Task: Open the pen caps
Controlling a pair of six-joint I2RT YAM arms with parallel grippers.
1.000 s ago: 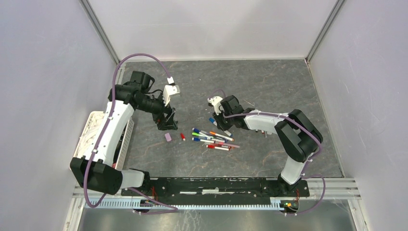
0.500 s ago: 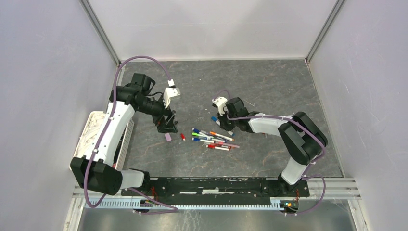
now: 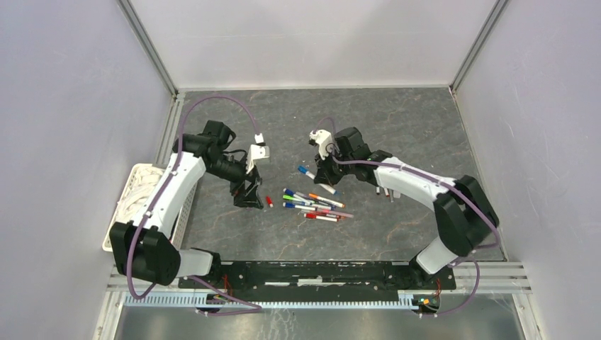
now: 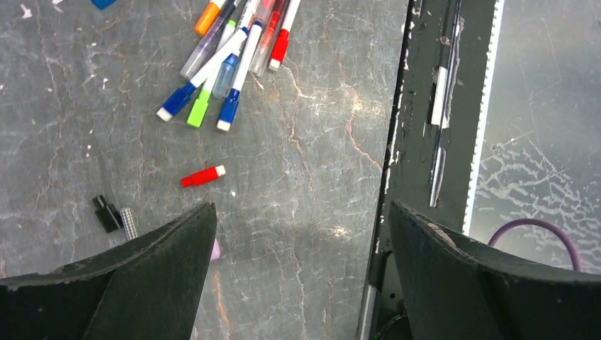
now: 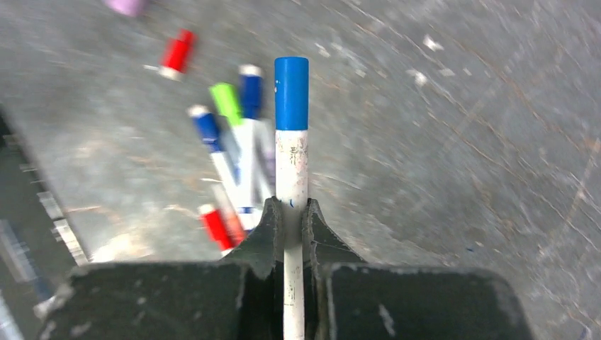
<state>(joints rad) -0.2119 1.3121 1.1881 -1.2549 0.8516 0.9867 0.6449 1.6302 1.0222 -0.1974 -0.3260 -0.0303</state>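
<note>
While your right tool (image 5: 290,212) was clamped shut on a white pen (image 5: 290,170), its jaws pinched the barrel partway along. The blue cap (image 5: 291,92) sat in place on the far end, pointing away from the wrist. From above, you had that tool (image 3: 324,173) just beyond the far edge of the heap. The held pen (image 3: 316,178) slanted across under it, and its blue cap (image 3: 303,170) pointed toward the left arm. Whether the pen touched the desk (image 3: 397,127) could not be told.

Your left tool (image 4: 299,212) stood with its jaws spread wide and nothing between them, aimed down at bare desk (image 4: 319,142). Seen from overhead, it (image 3: 249,195) hung to the left of the heap, well apart from the right tool.

Just beside it lay a red piece (image 4: 202,176) with a white end, alone on the stone (image 3: 268,201), between the tool and the heap. A sliver of a lilac cap (image 4: 215,249) showed at the inner edge of one finger, mostly hidden. A small black bit (image 4: 106,212) lay further off on that side.

The heap of pens (image 3: 315,205) lay on the desk in front of the arms, capped, with blue, green, orange and red ends fanned together (image 4: 227,64). Your right wrist view caught the same heap (image 5: 234,163) blurred behind the held pen.

Past the left arm, a white basket (image 3: 135,191) sat at the desk's left edge. The black rail (image 3: 319,273) ran along the near side.
</note>
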